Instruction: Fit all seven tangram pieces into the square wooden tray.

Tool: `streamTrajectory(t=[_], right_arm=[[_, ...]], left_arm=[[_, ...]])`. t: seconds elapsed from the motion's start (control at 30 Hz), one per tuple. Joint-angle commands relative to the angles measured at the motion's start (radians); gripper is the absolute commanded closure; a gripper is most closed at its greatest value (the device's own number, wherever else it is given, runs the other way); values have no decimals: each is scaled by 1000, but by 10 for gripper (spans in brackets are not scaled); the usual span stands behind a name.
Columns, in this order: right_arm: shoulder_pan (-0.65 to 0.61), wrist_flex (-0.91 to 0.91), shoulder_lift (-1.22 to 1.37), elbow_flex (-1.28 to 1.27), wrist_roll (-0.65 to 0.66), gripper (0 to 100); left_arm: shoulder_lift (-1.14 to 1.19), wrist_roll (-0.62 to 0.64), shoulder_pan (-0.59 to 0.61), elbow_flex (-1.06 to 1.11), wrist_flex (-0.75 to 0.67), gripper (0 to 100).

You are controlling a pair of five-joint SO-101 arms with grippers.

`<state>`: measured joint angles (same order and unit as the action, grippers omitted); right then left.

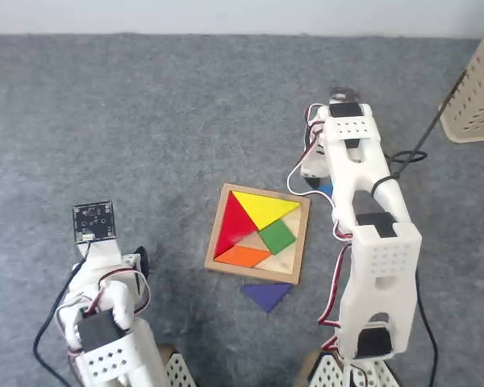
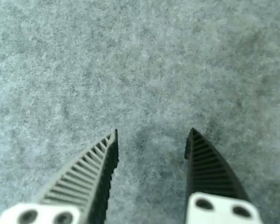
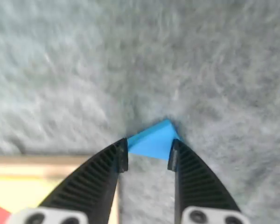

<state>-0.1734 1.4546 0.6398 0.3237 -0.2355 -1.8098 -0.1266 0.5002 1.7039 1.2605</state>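
The left gripper [image 2: 154,133] is hovering over bare grey surface [image 1: 145,121] at about eight o'clock from the tray [image 1: 219,242], well apart from it, and its jaws are standing released with nothing between them. A purple triangle [image 1: 266,294] is lying on the surface at six o'clock from the tray, just beside its near edge. Inside the tray, an orange piece [image 1: 244,256] is sitting at seven o'clock, a red triangle [image 1: 232,226] at nine, a yellow triangle [image 1: 264,208] at twelve and a green square [image 1: 277,237] at about four, with bare wood showing around the green square. At two o'clock from the tray, just off its corner, the right gripper [image 3: 148,144] is pointing down at the surface, and its jaws are grasping a light blue triangle [image 3: 154,137]. A pale slatted basket [image 1: 476,89] is standing farther off at two o'clock.
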Motion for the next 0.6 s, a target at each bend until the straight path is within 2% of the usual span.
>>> streamTrajectory(t=[0.0,0.23,0.4,0.57], right_arm=[[-12,58,-12,17,164,850],[4,150,-48,15,589,853],[13,136,-140,11,634,853],[51,107,-278,-94,767,853]], left_arm=[[-12,9,0,-19,3,775],[-12,9,0,-19,3,775],[-12,9,0,-19,3,775],[-12,9,0,-19,3,775]])
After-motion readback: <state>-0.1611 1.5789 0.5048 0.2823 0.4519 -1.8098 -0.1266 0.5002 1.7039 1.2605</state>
